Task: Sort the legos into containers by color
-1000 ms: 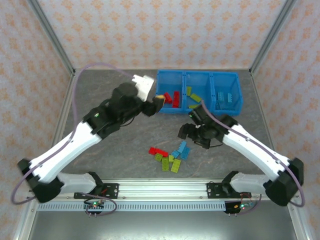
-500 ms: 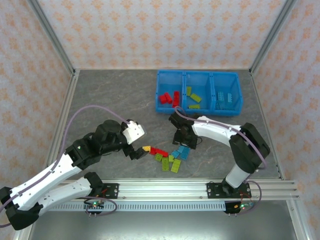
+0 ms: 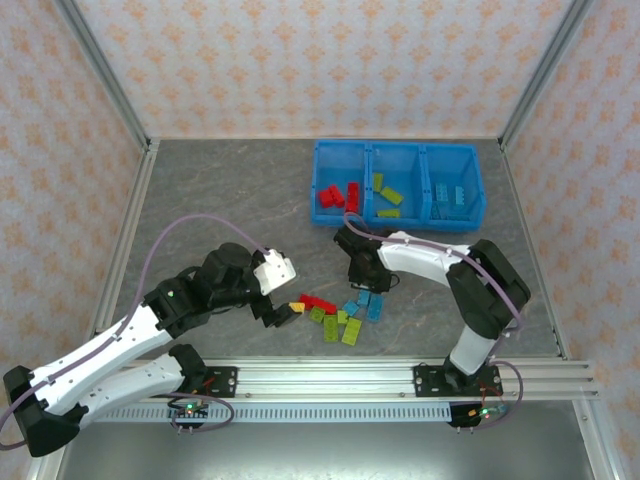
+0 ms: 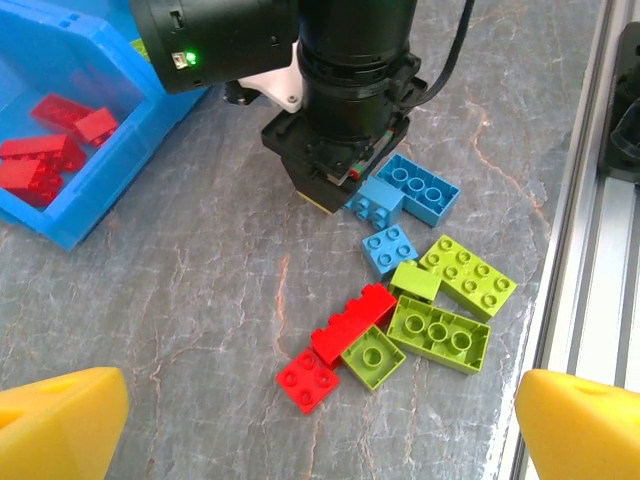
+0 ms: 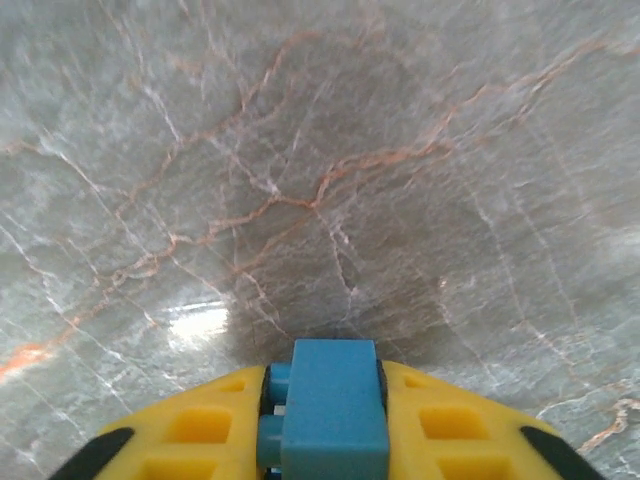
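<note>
Top external view, Dana asks: where do the legos (image 3: 335, 315) lie?

Sam: A small loose pile of red, lime green and light blue bricks sits on the grey marbled table (image 3: 220, 200), near its front edge, between the two arms. More bricks lie in the containers (image 3: 396, 147), three joined blue bins at the far side. Red is in the left bin, green in the middle, light blue in the right.

Dana: And the left gripper (image 3: 283, 313)?

Sam: It hangs just left of the pile, yellow fingers spread wide, holding nothing.

Dana: The right gripper (image 3: 362, 285)?

Sam: It points down at the pile's far edge. In the right wrist view its yellow fingers are clamped on a light blue brick (image 5: 330, 410). I cannot tell whether that brick touches the table.
</note>
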You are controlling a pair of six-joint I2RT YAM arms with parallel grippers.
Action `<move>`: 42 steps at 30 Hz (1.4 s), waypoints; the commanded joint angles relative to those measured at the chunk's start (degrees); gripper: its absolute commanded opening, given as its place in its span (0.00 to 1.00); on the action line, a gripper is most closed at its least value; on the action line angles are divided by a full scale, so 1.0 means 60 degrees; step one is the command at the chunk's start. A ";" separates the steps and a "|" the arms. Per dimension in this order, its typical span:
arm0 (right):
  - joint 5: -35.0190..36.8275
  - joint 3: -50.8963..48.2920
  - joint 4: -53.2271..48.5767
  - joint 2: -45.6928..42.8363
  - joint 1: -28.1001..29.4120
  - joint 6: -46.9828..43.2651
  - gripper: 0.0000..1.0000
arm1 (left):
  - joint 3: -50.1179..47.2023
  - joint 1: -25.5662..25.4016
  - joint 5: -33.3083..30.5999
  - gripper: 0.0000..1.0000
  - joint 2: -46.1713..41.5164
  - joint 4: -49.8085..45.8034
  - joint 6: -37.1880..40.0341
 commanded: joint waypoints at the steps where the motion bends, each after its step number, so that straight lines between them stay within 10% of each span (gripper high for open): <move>1: 0.0967 0.0486 -0.0431 -0.1186 0.0026 0.0045 0.20 | -0.0148 -0.0083 0.0361 1.00 -0.0187 0.0606 -0.0186; 13: 0.3485 0.2108 -0.0818 -0.3594 -0.2675 -0.2329 0.17 | -0.0422 -0.0633 -0.0311 1.00 0.0290 0.3046 -0.2644; 22: 0.3210 0.4738 -0.0354 -0.0126 -0.6455 -0.4577 0.15 | 0.0045 -0.0645 -0.1168 1.00 0.0377 0.1890 -0.3360; 32: 0.2735 0.8157 -0.1857 0.3068 -0.7022 -0.4654 0.42 | 0.0183 -0.0658 -0.1553 1.00 0.0116 0.1039 -0.3799; 42: 0.0414 0.5387 -0.1994 -0.0588 -0.7014 -0.3824 0.55 | -0.0055 -0.0652 -0.3255 1.00 0.0611 0.0418 -0.7832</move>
